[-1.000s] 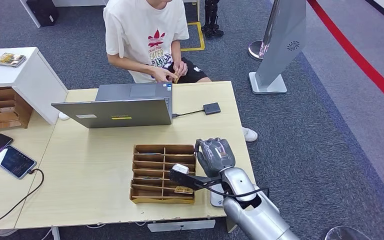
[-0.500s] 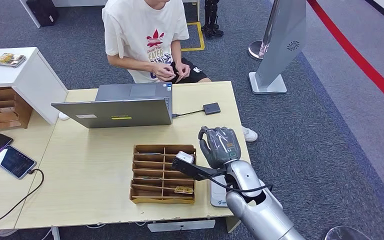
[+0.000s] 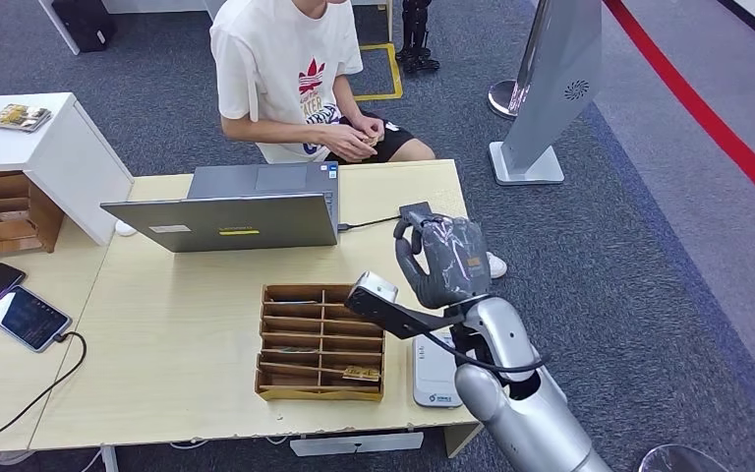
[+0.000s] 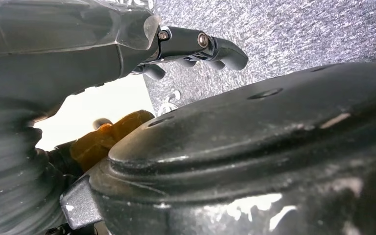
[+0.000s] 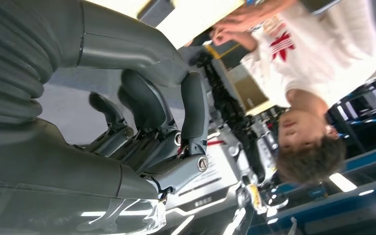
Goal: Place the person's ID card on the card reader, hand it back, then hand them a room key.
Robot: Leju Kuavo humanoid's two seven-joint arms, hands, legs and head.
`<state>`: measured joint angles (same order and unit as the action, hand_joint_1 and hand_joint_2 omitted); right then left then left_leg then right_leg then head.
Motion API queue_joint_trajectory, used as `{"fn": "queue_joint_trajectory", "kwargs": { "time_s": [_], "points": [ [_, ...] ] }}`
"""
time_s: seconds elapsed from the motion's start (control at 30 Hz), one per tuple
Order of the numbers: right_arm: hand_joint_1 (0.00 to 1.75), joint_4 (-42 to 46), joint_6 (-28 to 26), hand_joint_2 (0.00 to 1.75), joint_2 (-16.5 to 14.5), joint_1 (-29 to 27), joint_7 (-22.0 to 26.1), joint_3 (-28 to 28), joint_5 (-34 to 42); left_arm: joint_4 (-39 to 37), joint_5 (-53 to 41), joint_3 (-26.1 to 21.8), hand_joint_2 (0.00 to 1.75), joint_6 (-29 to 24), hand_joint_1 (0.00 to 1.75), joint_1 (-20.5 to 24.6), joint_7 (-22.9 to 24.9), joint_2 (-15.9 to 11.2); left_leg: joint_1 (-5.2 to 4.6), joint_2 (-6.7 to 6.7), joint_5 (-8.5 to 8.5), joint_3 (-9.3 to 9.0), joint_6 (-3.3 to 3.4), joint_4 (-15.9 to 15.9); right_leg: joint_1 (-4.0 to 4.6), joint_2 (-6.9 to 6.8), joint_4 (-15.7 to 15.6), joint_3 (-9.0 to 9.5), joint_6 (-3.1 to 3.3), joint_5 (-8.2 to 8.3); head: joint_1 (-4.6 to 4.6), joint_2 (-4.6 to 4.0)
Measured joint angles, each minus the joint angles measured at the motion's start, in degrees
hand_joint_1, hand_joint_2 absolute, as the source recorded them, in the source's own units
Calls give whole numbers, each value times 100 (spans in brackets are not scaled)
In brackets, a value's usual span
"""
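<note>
Raising and opening the right hand looks like the step in hand; in a reach toward the person, it [image 3: 440,259] should arrive beyond the laptop [image 3: 226,218] with its palm turned up and fingers spread, pause near the far table edge, and let the person lay the card into it rather than snatching. Right now that hand rises beside the laptop on the side of the small black card reader [image 3: 415,212], which sits just past the laptop's corner at the end of its cable. In the right wrist view the fingers [image 5: 147,105] curl inward with nothing visibly between them, so I judge the hand half open and empty. The left hand [image 4: 191,41] hangs off the table over grey carpet, fingers curled, holding nothing I can make out. The ID card is too small to see surely: the person's hands [image 3: 358,138] are together behind the laptop, fiddling with something tan. A wooden compartment tray [image 3: 321,341] lies on the table [image 3: 177,334] in front of the laptop.
</note>
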<state>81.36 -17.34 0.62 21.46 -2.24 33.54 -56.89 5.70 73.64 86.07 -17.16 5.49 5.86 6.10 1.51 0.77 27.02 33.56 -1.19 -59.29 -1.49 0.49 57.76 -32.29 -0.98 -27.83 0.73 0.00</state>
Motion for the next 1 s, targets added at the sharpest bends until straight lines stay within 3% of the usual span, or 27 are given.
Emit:
{"fn": "queue_joint_trajectory", "kwargs": {
  "time_s": [0.07,0.13,0.5,0.8,1.0],
  "points": [
    [70,80,182,175,4,-46,90,99,161,0,38,0,175,-2,0,-3,-16,-1,0,0,0,0,0,0,0,0,0,0,0,0,0,0],
    [62,119,346,175,8,-86,151,256,293,0,65,0,175,-5,0,-5,-27,-1,0,0,0,0,0,0,0,0,0,0,0,0,1,0],
    [71,-145,664,175,19,-41,221,1165,518,0,102,48,175,-13,0,-6,-55,-3,0,0,0,1,0,1,0,-1,0,1,0,0,0,0],
    [91,-547,657,175,14,138,89,1368,375,0,84,139,175,-11,0,2,-54,-3,0,1,0,1,0,1,0,-1,0,2,0,0,1,0],
    [94,-806,645,175,-5,251,-36,1376,235,0,57,148,175,-2,0,9,-20,-1,0,1,0,1,0,1,0,-1,0,2,0,0,0,0]
  ]
}}
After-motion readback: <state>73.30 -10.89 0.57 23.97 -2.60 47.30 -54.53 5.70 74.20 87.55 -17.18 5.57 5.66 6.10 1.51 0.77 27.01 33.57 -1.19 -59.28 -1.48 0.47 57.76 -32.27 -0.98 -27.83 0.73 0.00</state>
